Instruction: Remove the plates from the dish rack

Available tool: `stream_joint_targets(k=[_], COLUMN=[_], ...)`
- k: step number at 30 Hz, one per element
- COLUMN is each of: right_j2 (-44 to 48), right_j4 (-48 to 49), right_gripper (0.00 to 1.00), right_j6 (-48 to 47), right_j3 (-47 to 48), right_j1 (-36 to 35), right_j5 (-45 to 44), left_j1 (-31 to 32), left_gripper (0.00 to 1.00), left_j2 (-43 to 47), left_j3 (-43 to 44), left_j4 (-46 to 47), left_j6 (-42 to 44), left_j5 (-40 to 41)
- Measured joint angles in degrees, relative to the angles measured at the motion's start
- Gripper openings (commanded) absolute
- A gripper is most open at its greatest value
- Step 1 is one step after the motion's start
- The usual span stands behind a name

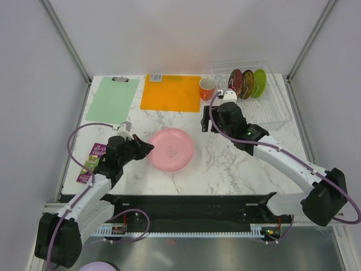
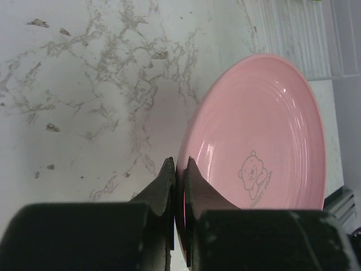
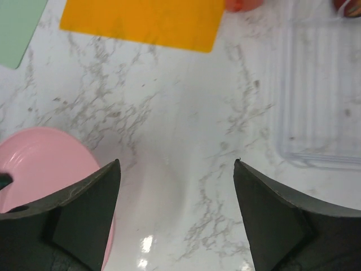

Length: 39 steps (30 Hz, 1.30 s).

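Note:
A large pink plate lies on the marble table; it also shows in the left wrist view and the right wrist view. My left gripper is shut on its left rim. The clear dish rack stands at the back right. In it, on edge, are a dark red plate, a yellow-gold plate and a lime green plate. My right gripper is open and empty over the table between the pink plate and the rack.
An orange cup stands just left of the rack. An orange mat and a green clipboard lie along the back. A leaflet lies at the left edge.

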State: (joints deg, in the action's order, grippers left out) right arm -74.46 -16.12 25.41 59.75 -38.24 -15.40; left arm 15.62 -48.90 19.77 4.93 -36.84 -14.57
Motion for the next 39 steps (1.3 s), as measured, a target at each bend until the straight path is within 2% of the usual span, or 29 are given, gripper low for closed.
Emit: stream_joint_targets(k=[5,11,14,18,20,21,30,34,39], right_j2=[2.5,2.4,0.0,-6.5,-11.0,-12.9,-37.4,-46.3,-52.4], right_j4=[-3.6,-5.9,-6.8,-7.4,-7.5,-7.6,-8.9,-9.2,-9.1], right_gripper=[0.91,0.93,0.93,0.93,0.93,0.93,0.88,0.84,0.61], right_j6=[-4.6,-8.2,-9.4,-11.3,-12.1,-12.2,-15.0,-16.7,-19.0], right_j3=[3.9,7.7,11.3,17.7,20.8,22.1,40.8,49.8,57.2], right_j1=[2.5,8.0,11.9,17.6,19.9,20.8,26.9,27.7,27.7], right_j5=[-8.3,-12.6,-13.6,-14.9,-15.4,-15.6,-15.3,-14.9,-14.3], left_j1=[0.0,0.0,0.0,0.0,0.0,0.0,0.0,0.0,0.0], left_gripper=[0.02,0.02,0.15,0.69,0.73,0.79,0.81,0.82,0.83], left_j2=[-5.1,-16.2,-21.1,-25.7,-27.3,-28.0,-28.1,-21.7,-13.5], left_j3=[0.0,1.6,4.4,8.6,10.3,11.1,12.8,11.5,10.9], left_j4=[0.1,1.0,1.3,2.8,2.8,2.8,-1.5,-3.8,-5.8], left_j6=[1.1,2.8,3.9,6.0,7.2,7.5,8.6,8.6,8.7], left_j5=[4.9,10.1,11.7,13.8,14.8,15.4,17.7,18.1,18.8])
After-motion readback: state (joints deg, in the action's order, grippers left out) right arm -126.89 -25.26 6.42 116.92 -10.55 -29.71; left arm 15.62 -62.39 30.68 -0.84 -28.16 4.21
